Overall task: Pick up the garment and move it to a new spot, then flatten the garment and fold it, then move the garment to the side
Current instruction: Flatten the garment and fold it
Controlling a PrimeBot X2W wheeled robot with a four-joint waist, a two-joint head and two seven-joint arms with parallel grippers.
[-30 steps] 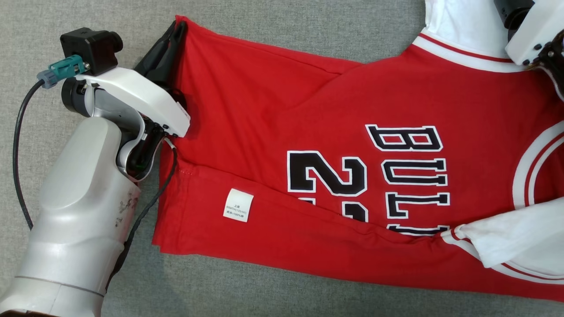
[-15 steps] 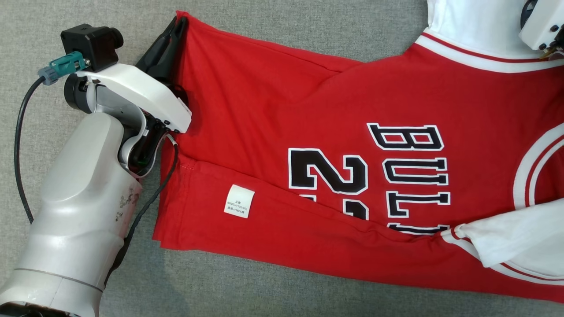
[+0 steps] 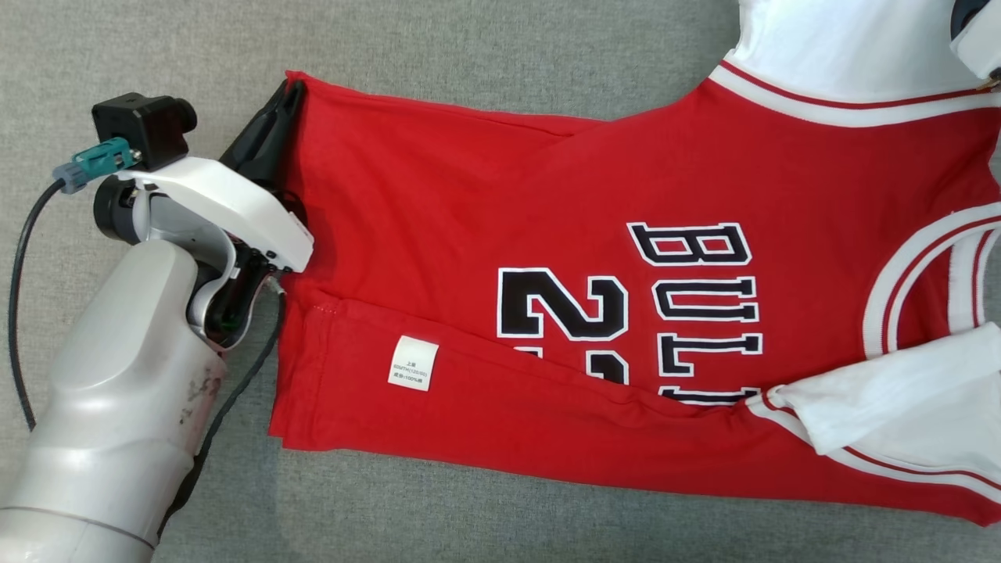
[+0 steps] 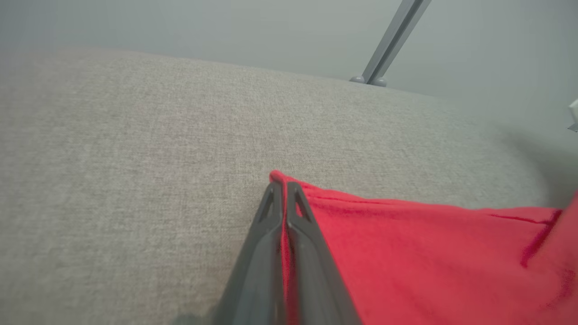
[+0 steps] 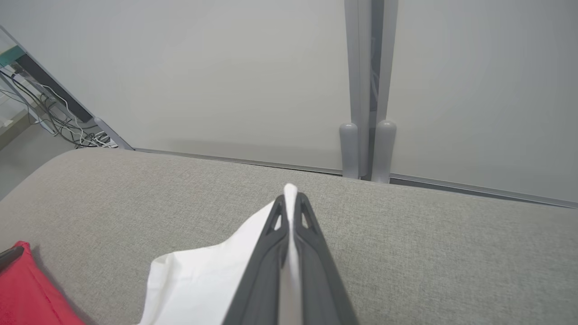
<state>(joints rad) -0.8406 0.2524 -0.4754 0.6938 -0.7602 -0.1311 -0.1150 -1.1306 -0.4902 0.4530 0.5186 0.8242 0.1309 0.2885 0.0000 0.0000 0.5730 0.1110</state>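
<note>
The garment (image 3: 563,227) is a red jersey with black lettering and white sleeves, spread across the grey surface with its near long edge folded over, a white label showing. My left gripper (image 3: 291,86) is shut on its far hem corner; in the left wrist view the dark fingers (image 4: 283,189) pinch red cloth (image 4: 406,253). My right gripper (image 5: 290,198) is shut on the white sleeve (image 5: 203,280), whose edge pokes out between the fingertips. The right arm's white housing (image 3: 977,39) shows at the head view's top right corner.
Grey fabric surface (image 3: 485,39) lies all around the jersey. A pale wall with a grey post (image 5: 368,90) stands beyond the far edge, and cables (image 5: 58,122) lie at the left in the right wrist view. The left arm's black cable (image 3: 19,266) loops at far left.
The right arm has drawn further toward the head view's top right corner. The jersey and left gripper sit a little lower and more to the left in that view; the far sleeve looks more stretched.
</note>
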